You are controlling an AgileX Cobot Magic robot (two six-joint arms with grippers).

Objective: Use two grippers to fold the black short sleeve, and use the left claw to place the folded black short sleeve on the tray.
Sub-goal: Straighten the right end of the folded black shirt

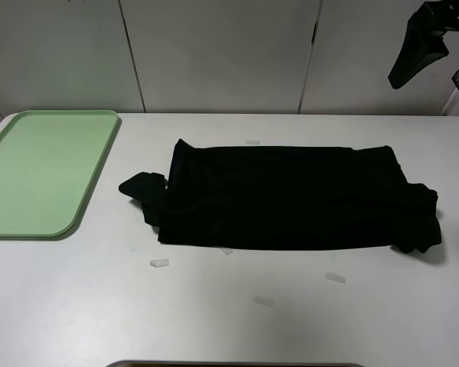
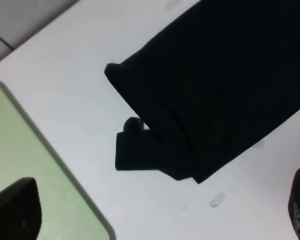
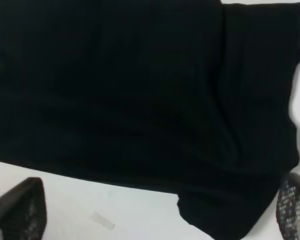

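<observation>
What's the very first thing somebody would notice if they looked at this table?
The big black short sleeve catches the eye first. It lies folded into a long dark band across the middle of the white table, with a bit of sleeve poking out toward the tray. Next comes the pale green tray, sitting bare at the table's left side, apart from the shirt.

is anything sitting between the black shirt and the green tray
Nothing visible does. Only bare white table lies between the black short sleeve and the tray, and the tray holds nothing. The small tape scraps by the shirt's near edge lie flat, off that path.
</observation>
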